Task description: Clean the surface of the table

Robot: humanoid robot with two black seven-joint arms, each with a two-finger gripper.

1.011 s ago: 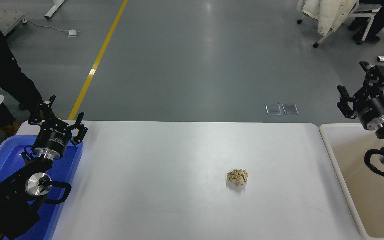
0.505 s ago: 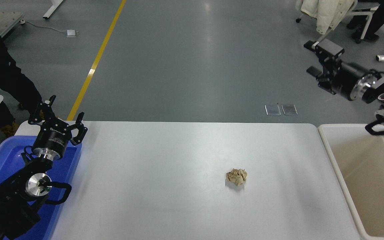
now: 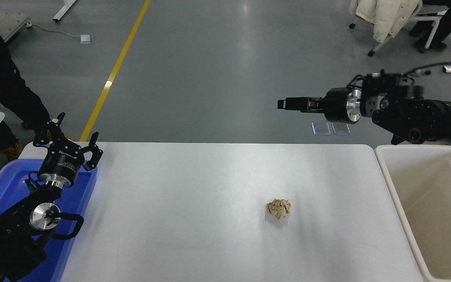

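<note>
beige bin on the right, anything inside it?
The beige bin shows only bare floor and walls in its visible part. Its right and near portions run off the picture, and the right arm covers its far right corner, so those stay unknown.

Bright, even overhead light. Soft pale glare patch on table surface point(image 3: 225, 184); streaky reflections on grey floor point(image 3: 245, 23) at top. Faint shadow beneath crumpled paper point(image 3: 278, 208). Focus sharp except for slight motion blur on the right arm.
</note>
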